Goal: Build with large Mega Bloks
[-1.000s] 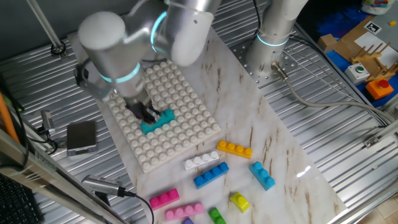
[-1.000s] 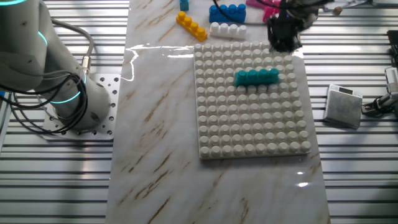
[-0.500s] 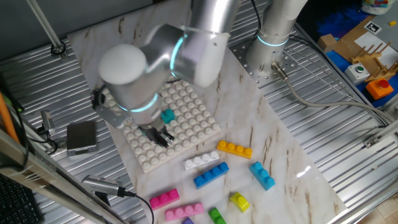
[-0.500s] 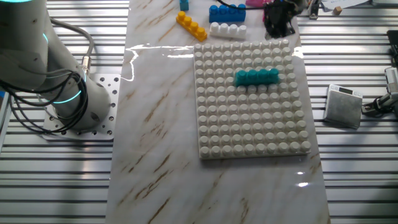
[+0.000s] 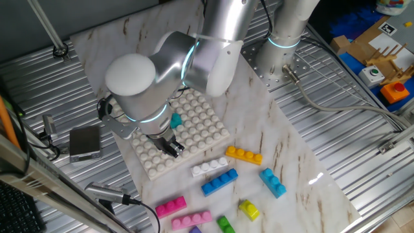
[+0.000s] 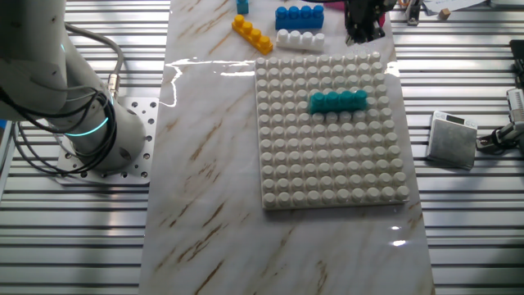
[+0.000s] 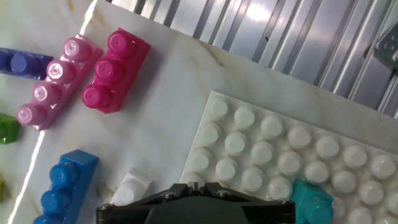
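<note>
The gripper (image 5: 169, 146), empty with jaws closed, is being positioned near the white baseplate (image 6: 332, 164); only the teal brick (image 6: 336, 102) is mounted, the others unplaced.

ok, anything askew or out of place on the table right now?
Nothing stands out. The teal brick sits square on the white baseplate; the loose bricks lie scattered on the marble beyond it, none visibly damaged.
</note>
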Motion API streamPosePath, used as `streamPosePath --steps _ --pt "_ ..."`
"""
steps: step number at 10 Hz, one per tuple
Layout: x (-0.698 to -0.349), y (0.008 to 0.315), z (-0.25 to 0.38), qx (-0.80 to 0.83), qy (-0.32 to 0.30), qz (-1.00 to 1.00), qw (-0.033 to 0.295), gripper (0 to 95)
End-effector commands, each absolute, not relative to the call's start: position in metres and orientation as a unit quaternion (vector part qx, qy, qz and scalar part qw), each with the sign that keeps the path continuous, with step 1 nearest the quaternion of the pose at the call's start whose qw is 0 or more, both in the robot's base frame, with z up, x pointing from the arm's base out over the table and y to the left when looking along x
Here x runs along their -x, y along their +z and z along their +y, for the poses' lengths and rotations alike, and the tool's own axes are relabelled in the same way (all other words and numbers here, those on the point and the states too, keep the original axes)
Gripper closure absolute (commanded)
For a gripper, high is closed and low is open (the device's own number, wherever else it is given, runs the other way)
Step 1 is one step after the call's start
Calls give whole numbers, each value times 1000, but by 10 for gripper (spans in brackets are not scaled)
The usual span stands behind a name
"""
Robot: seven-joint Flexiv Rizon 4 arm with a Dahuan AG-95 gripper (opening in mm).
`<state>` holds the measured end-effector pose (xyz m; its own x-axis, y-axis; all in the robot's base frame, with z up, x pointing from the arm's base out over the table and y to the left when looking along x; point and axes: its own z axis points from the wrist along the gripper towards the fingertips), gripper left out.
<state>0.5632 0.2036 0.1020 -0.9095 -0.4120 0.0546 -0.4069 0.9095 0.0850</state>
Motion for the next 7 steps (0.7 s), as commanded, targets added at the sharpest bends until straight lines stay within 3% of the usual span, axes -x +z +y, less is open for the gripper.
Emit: streamPosePath --steps 1,7 --pt "-563 103 204 -235 -39 -970 40 950" --pt "-551 104 220 -237 -59 -969 39 950"
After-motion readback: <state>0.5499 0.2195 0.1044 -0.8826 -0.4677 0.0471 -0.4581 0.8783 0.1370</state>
